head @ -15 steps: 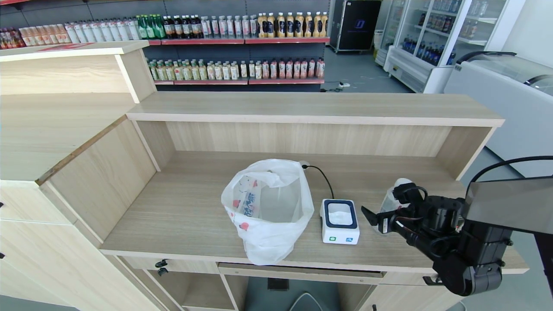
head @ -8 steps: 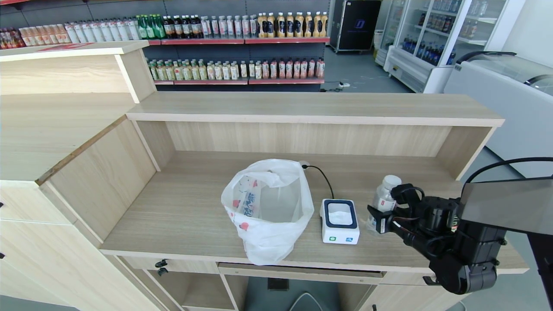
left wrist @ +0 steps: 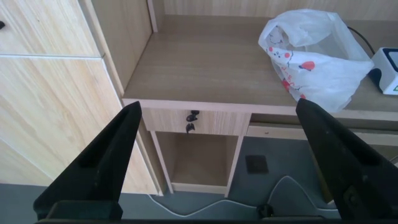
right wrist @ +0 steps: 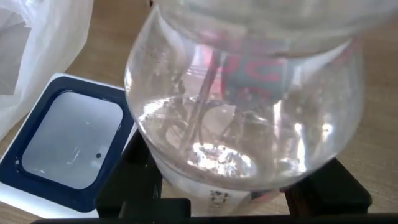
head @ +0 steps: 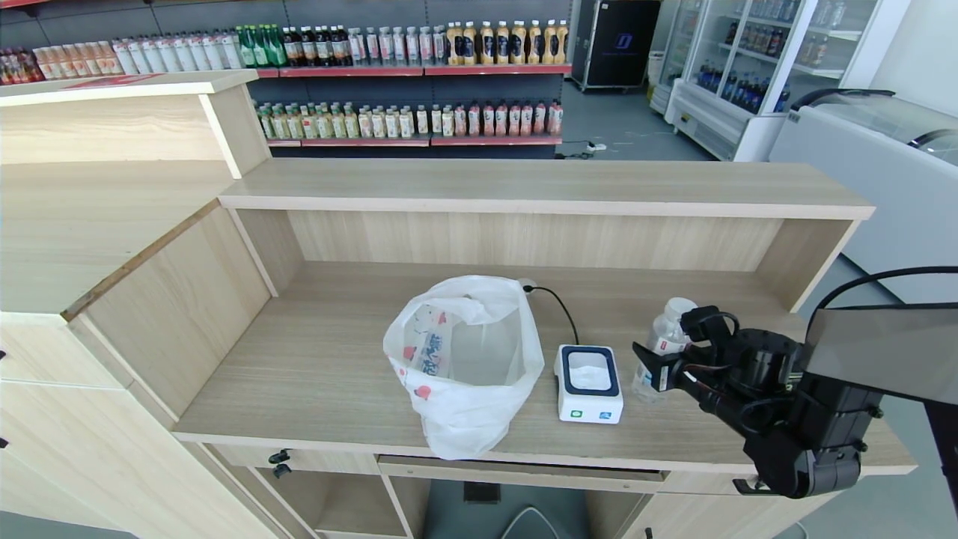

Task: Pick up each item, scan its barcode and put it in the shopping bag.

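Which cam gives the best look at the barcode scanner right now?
Head view: the whole scanner sits unobstructed on the counter. Right wrist view shows its window close, partly hidden by the bottle. Left wrist view catches a corner beside the shopping bag.

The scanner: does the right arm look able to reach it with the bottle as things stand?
Probably yes. The right gripper holds the bottle close beside the scanner, and nothing stands between them. The bag is on the scanner's other side, out of the way.
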